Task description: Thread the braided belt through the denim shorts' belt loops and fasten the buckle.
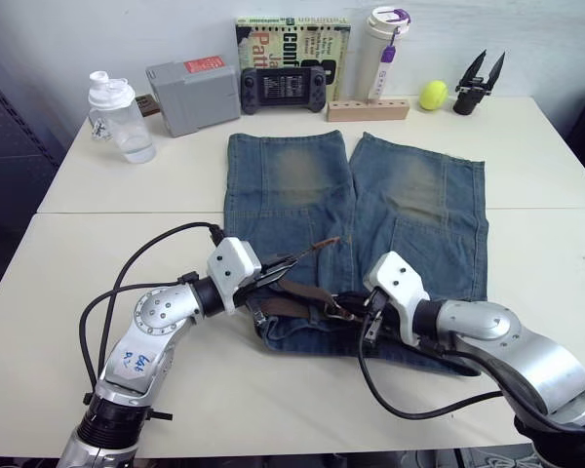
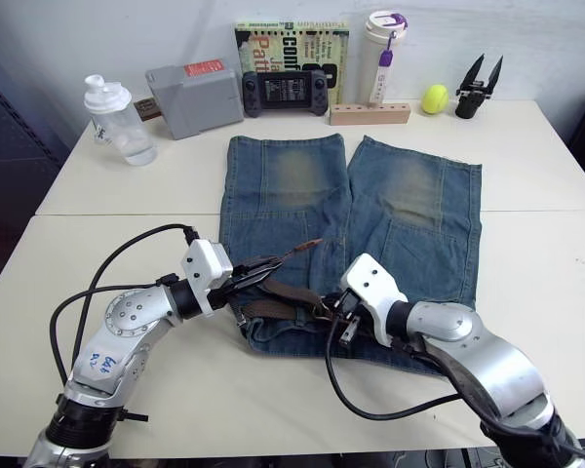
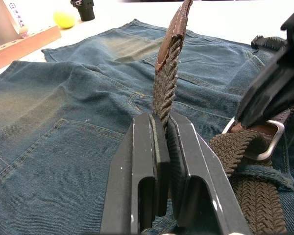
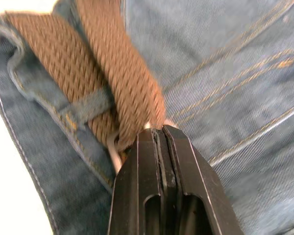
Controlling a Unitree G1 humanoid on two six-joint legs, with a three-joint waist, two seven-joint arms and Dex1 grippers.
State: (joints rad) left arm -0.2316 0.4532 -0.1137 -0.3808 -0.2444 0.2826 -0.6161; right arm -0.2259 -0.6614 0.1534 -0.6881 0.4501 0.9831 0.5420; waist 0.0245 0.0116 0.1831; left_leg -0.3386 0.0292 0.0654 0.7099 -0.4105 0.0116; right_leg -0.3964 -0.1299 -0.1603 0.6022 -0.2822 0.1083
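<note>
The denim shorts (image 1: 292, 185) lie flat on the white table (image 1: 526, 283), waistband toward me. The braided belt (image 1: 297, 297) runs along the waistband and passes under a belt loop (image 4: 88, 110). My left gripper (image 3: 161, 120) is shut on the belt's free end, and the dark leather tip (image 1: 322, 244) sticks up past its fingers over the left leg. My right gripper (image 4: 159, 132) is shut at the silver buckle (image 3: 264, 142) near the waistband's middle, pinching the frame's edge. The grippers are about two hand widths apart.
Along the table's far edge stand a clear bottle (image 1: 120, 119), a grey box (image 1: 190, 93), a handheld game console (image 1: 281, 88), a book (image 1: 292, 39), a white tumbler (image 1: 385, 49), a wooden block (image 1: 368, 109), a yellow ball (image 1: 433, 95) and a black two-pronged tool (image 1: 478, 83).
</note>
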